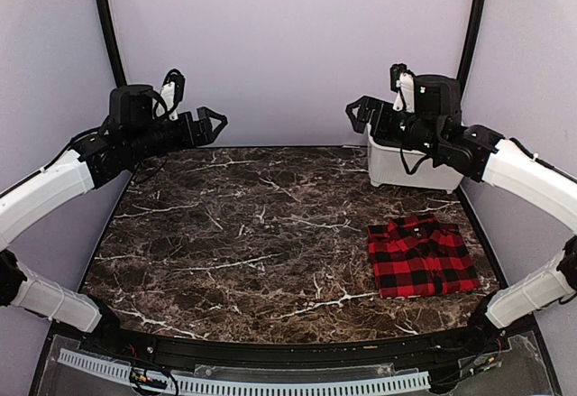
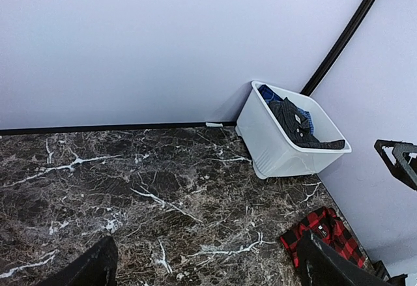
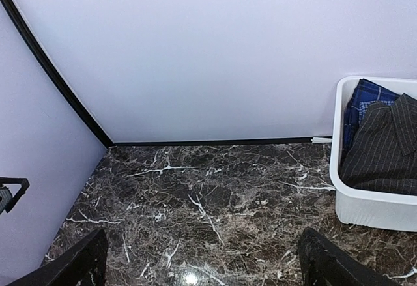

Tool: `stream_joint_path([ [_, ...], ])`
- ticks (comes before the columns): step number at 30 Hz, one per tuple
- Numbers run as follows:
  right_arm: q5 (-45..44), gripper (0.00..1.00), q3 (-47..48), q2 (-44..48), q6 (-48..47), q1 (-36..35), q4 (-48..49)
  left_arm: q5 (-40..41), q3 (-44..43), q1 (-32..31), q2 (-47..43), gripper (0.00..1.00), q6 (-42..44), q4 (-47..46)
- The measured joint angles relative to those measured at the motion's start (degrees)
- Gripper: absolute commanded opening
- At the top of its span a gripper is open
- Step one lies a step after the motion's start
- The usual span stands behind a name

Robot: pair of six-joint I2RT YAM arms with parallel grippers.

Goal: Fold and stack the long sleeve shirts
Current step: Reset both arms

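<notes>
**Flannel shirt folded at right side of counter**

The red-and-black buffalo-check shirt lies folded into a flat rectangle on the dark marble counter. It sits near the right edge, just in front of the white tub. The tub holds a dark pinstriped shirt over a blue plaid shirt. The left gripper and right gripper hang above the counter's far side, jaws spread wide, both empty.

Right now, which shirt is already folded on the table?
The red-and-black checked shirt; the dark striped shirt and the blue shirt sit in the white tub.
</notes>
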State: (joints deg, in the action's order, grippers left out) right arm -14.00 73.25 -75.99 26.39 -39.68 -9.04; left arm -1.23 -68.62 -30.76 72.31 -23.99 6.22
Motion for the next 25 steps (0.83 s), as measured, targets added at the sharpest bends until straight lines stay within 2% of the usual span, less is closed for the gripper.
stream_joint_path([
  [25,-0.5,0.98,-1.4,0.0,-0.8,0.0,-1.3,0.3,1.5,0.0,0.0,0.94,-0.1,-0.4],
])
